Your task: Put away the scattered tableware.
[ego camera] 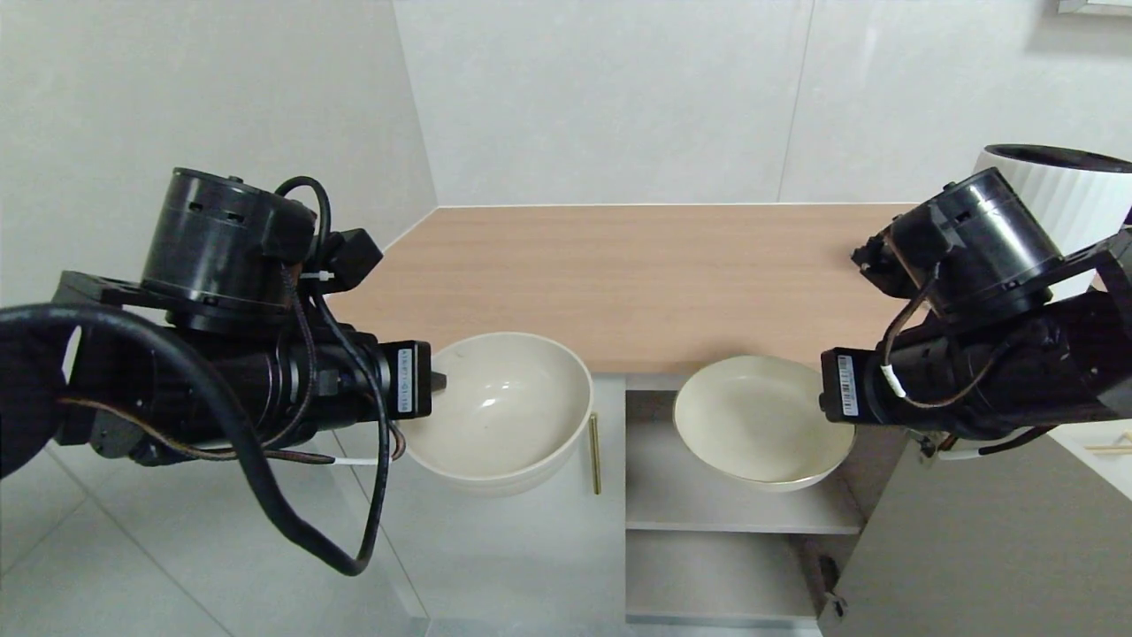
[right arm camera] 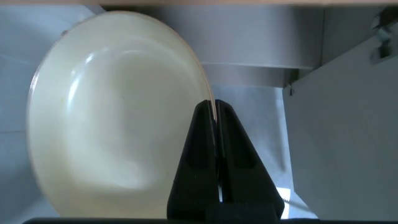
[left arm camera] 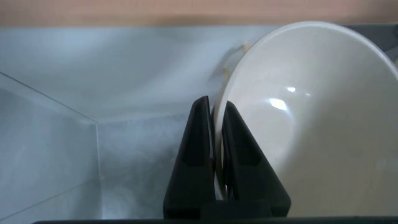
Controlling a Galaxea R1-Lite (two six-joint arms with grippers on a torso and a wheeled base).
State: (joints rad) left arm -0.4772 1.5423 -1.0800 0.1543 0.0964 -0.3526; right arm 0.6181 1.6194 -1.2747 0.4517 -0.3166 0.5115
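Left gripper (left arm camera: 216,107) clamps the bowl (ego camera: 495,407) by its rim, just off the counter (ego camera: 637,274) edge. Right gripper (right arm camera: 215,111) clamps the plate (ego camera: 756,420) by its rim, before the open cabinet (ego camera: 734,515).

A deep cream bowl (ego camera: 500,402) is hanging upright off the tabletop's (ego camera: 637,274) front edge, the left tool (left arm camera: 216,109) pinching its rim; a shallower cream bowl (ego camera: 756,420), seemingly tilting, is hanging in the right tool (right arm camera: 215,112).
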